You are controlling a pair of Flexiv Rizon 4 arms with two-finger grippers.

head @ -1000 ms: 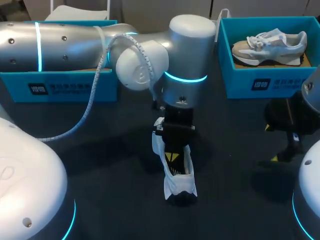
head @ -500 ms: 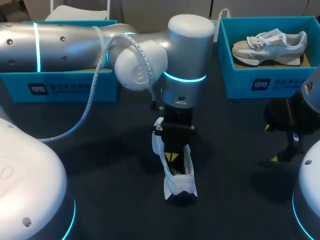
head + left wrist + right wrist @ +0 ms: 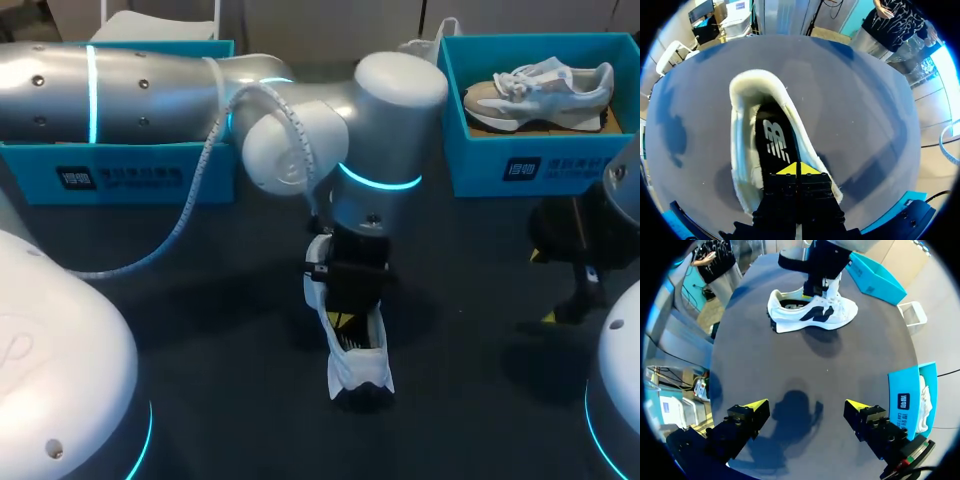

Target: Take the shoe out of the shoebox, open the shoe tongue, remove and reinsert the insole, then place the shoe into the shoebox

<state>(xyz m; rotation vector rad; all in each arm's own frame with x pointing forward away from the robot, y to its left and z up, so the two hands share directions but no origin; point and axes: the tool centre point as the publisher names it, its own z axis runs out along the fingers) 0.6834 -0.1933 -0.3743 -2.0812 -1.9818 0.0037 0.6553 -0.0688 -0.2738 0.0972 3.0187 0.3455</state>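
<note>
1. Your left fingers [image 3: 789,170] are pressed together, tip against tip, down inside the shoe [image 3: 352,365]. The yellow tips rest on the black insole [image 3: 772,140], on its toe-ward part. You cannot tell whether they pinch any of it.
2. The shoe stands upright on the worktop [image 3: 200,330], mid-way between the two shoeboxes. Its long axis runs away from you: padded heel collar nearest you, toe toward the gap between the shoeboxes. From the left fingers, the free length of insole lies heel-ward.
3. Your right fingers [image 3: 754,406] are spread wide with nothing between them, high over bare worktop and well apart from the shoe. The left arm is plainly the nearer one.
4. The left wrist view best shows the insole and the tips on it. The right wrist view gives the shoe side-on. The head and right wrist views show a second shoe [image 3: 540,88] in the right shoebox [image 3: 520,165].
</note>
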